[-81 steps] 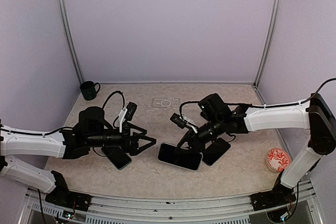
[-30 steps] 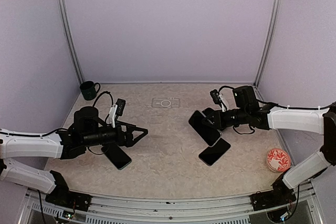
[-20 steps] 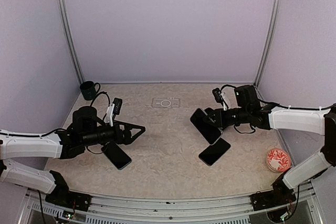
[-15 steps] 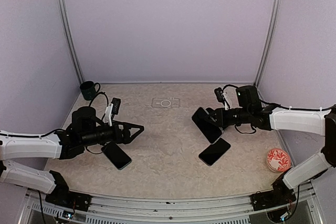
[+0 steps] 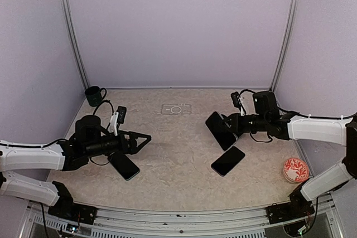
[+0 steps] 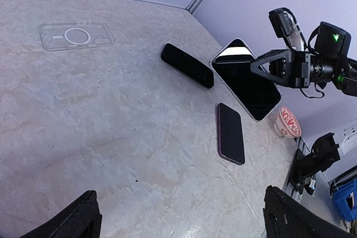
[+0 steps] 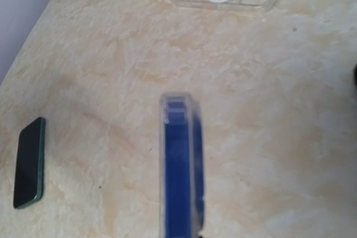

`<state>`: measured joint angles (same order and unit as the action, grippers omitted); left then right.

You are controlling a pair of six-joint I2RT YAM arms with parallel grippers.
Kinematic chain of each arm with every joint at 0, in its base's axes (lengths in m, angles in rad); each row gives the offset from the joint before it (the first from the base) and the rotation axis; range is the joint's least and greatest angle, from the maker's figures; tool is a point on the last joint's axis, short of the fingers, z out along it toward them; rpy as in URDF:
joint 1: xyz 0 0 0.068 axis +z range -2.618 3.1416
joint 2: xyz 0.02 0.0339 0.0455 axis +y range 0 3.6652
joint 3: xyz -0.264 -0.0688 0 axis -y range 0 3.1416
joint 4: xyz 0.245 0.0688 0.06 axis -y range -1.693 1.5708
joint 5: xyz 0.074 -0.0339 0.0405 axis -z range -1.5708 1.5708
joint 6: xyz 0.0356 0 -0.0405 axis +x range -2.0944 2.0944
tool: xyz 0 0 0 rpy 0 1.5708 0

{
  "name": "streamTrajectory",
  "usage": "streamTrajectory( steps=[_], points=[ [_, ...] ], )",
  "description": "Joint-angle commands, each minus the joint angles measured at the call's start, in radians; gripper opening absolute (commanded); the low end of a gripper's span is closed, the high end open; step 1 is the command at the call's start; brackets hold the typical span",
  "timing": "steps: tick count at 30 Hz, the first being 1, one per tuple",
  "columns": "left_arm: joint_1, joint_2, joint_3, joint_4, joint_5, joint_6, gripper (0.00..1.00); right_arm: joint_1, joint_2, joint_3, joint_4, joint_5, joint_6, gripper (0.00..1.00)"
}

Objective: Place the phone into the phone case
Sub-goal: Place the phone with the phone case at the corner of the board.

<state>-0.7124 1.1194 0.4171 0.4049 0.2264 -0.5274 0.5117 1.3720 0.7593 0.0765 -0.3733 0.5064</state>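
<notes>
While my right end effector [image 5: 231, 127] pinches a black-screened, pale-rimmed phone [image 5: 218, 130] tilted above the beige marbled bench [image 5: 173, 163], I see the clear plastic phone case [image 5: 176, 108] lying flat near the back and my left end effector [image 5: 143, 140] spread wide, empty.

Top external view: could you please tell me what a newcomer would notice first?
A black phone is held tilted above the table on the right by the right arm's fingers. A clear phone case lies at the back centre, and a second phone lies flat nearby.
</notes>
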Motion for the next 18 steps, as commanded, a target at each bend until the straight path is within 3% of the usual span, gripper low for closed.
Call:
streamTrajectory(
  steps=[1, 9, 18],
  points=[
    [0.01, -0.021, -0.02, 0.026, -0.007, -0.005, 0.99, -0.035, -0.067, -0.018, 0.061, 0.059, 0.037, 0.0],
    [0.011, -0.029, -0.028, 0.029, -0.006, -0.007, 0.99, -0.162, -0.06, 0.002, -0.037, 0.077, 0.041, 0.0],
    [0.014, -0.039, -0.037, 0.026, -0.001, -0.007, 0.99, -0.4, 0.024, 0.089, -0.088, -0.074, -0.042, 0.0]
  ],
)
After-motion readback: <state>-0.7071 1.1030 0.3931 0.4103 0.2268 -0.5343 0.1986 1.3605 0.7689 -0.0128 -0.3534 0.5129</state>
